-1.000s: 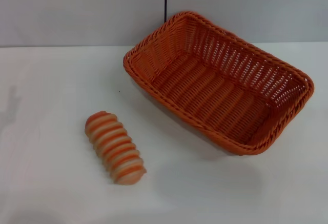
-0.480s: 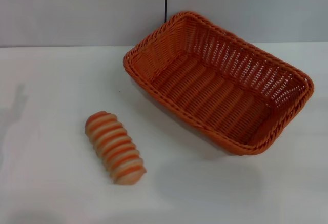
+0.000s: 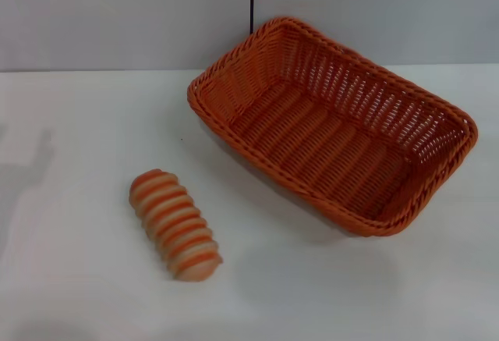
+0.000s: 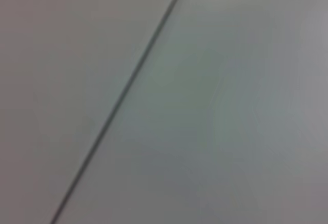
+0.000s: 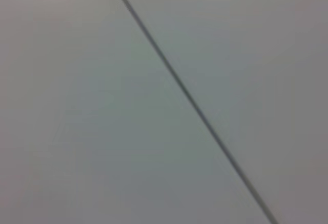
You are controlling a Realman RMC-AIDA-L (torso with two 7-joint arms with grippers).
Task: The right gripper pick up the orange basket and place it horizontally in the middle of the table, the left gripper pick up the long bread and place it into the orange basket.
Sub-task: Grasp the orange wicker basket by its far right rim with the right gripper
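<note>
So we see the basket (image 3: pixel 335 126) sitting empty on the table (image 3: pixel 78 122), toward the far right, turned at an angle w/ one corner near the back wall (image 3: pixel 117 13). Bread (image 3: pixel 175 225) lies on the table to the near left of it, well apart, also angled, not touching anything. Neither gripper shows in any view, so we can't tell their finger state. Both wrist views give only a plain grey surface w/ a thin dark seam across it.

On the worktop (image 3: pixel 78 122), the long bread (image 3: pixel 175 225) lies left of and nearer than the orange basket (image 3: pixel 335 126), apart from it.
</note>
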